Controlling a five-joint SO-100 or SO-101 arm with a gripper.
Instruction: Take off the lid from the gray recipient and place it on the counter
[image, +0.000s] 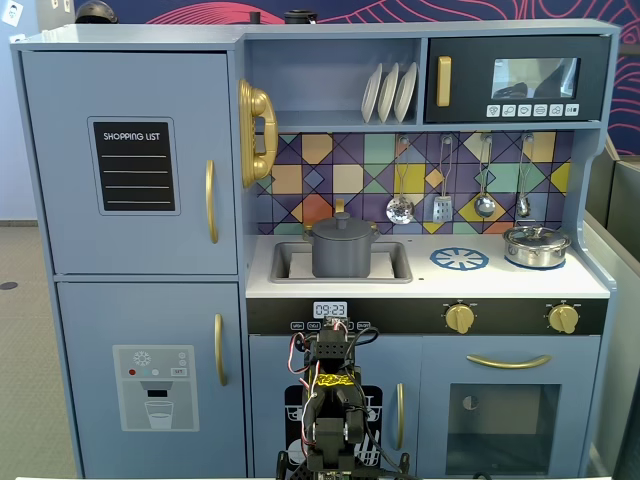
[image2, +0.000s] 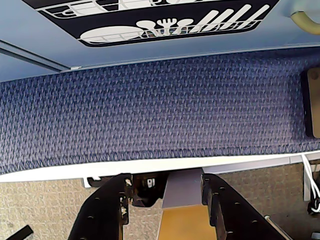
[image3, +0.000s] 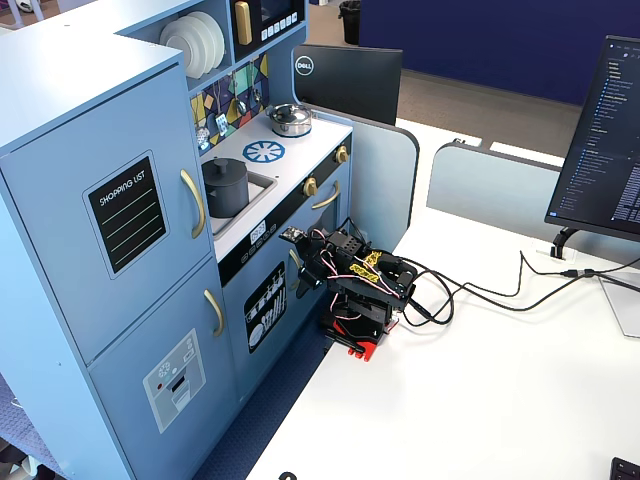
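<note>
White tabletop beside the toy kitchen: our gripper (image2: 166, 200) sits folded low, jaws parted and empty. We should rise, then descend vertically onto the lid (image: 341, 226).

– We're in an office, right? We see a white table (image3: 480, 400), a monitor (image3: 600, 140) at right and a Dell screen (image3: 345, 80) behind the gray partitions (image3: 480, 185).

– Yep, and blue carpet (image2: 160, 110) underneath. We've got a dark blue wall (image3: 500, 40) at the back, with bright, even light everywhere.
</note>
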